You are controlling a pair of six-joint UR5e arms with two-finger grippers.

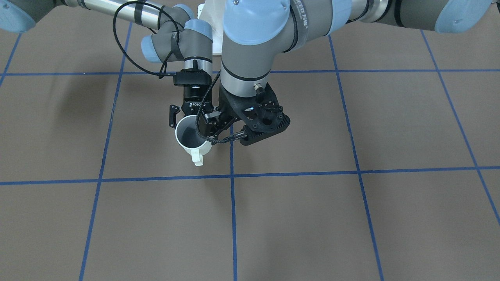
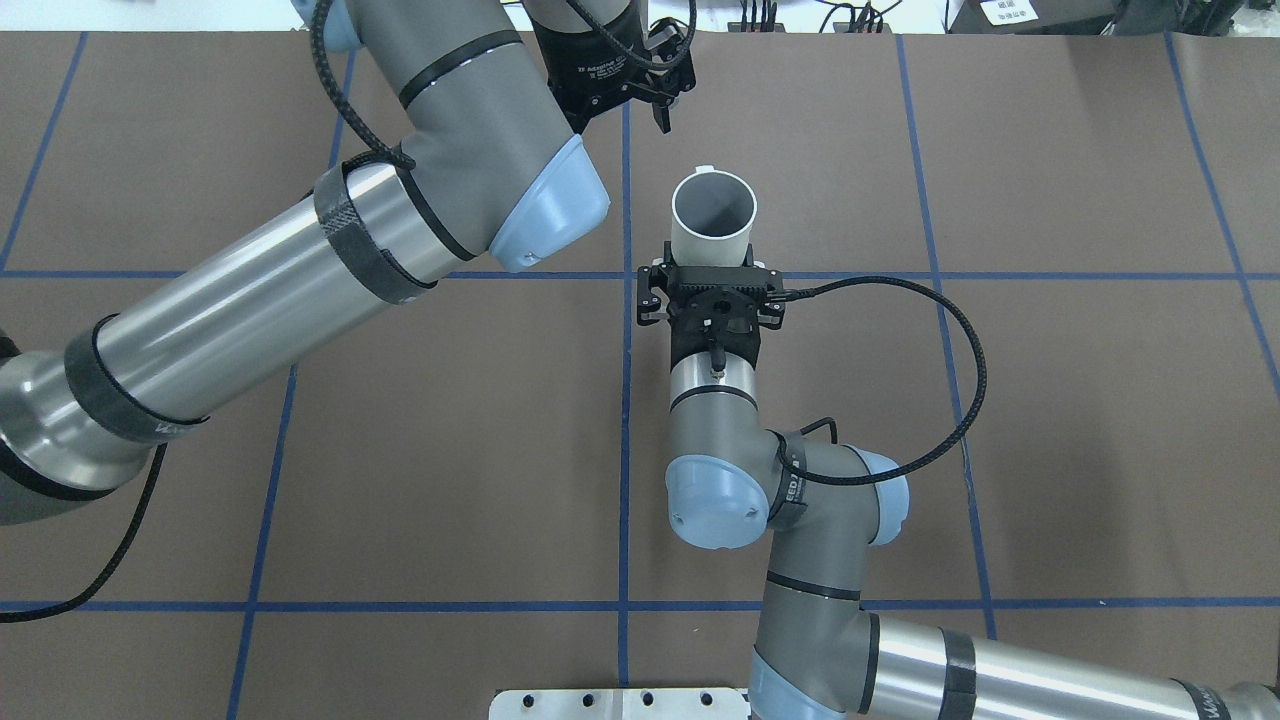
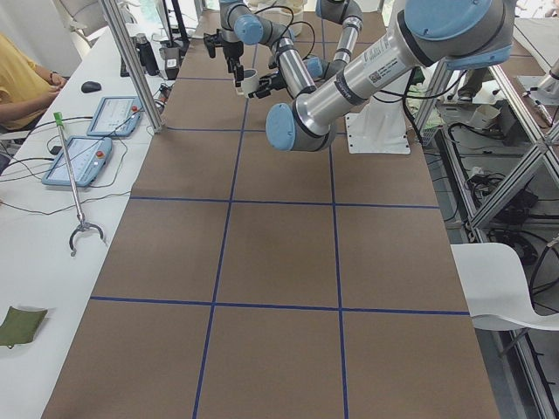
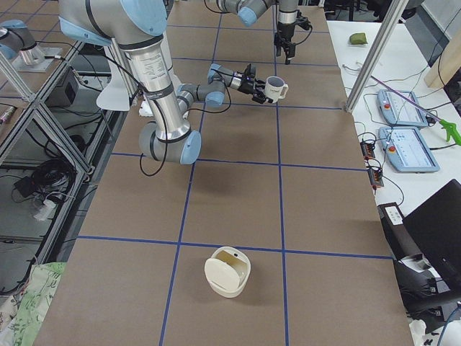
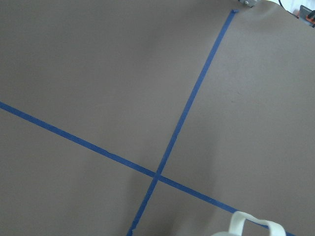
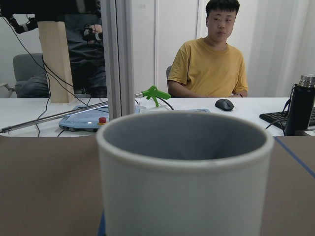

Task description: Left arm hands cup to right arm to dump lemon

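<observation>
Right gripper (image 2: 712,266) is clamped on the cup's plain lower wall, gripping from the side so the mouth stays free for a pour. Thick grey left arm (image 2: 300,260) reaches beyond the tape crossing (image 2: 626,273). Its left gripper (image 2: 625,105) is spread wide and well apart from the mug, so the hand-over reads as still to come. Slimmer right arm (image 2: 715,420) trails a braided cable (image 2: 960,380). The cup (image 2: 712,210) hangs upright, just to the robot's right of that crossing. It is smooth, cream, grey inside, with its loop handle on the far side. No lemon shows.
</observation>
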